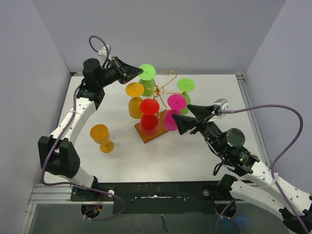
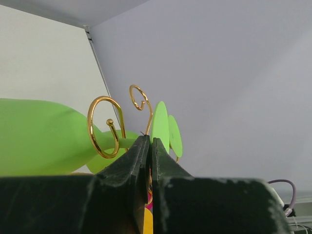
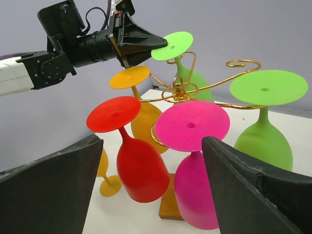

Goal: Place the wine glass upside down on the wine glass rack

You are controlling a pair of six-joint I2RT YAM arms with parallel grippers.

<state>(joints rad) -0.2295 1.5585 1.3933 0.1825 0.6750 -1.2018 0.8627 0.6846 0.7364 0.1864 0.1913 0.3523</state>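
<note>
The wine glass rack point(image 1: 158, 91) stands mid-table on its wooden base point(image 1: 147, 134), with several glasses hanging upside down: two green, orange, red point(image 1: 149, 107) and magenta point(image 1: 176, 102). An orange wine glass point(image 1: 101, 138) stands upright on the table to the rack's left; it also shows in the right wrist view point(image 3: 109, 183). My left gripper point(image 1: 138, 73) is shut, its tips at the rim of the rear green glass's foot point(image 3: 171, 45), next to a gold loop point(image 2: 92, 122). My right gripper point(image 1: 187, 117) is open and empty, facing the magenta glass point(image 3: 192, 126) without touching it.
Grey enclosure walls close in the back and both sides. The table's metal edge point(image 1: 251, 112) runs along the right. A purple cable point(image 1: 273, 109) loops above the right arm. The left arm point(image 3: 58, 53) reaches over the rack's rear left.
</note>
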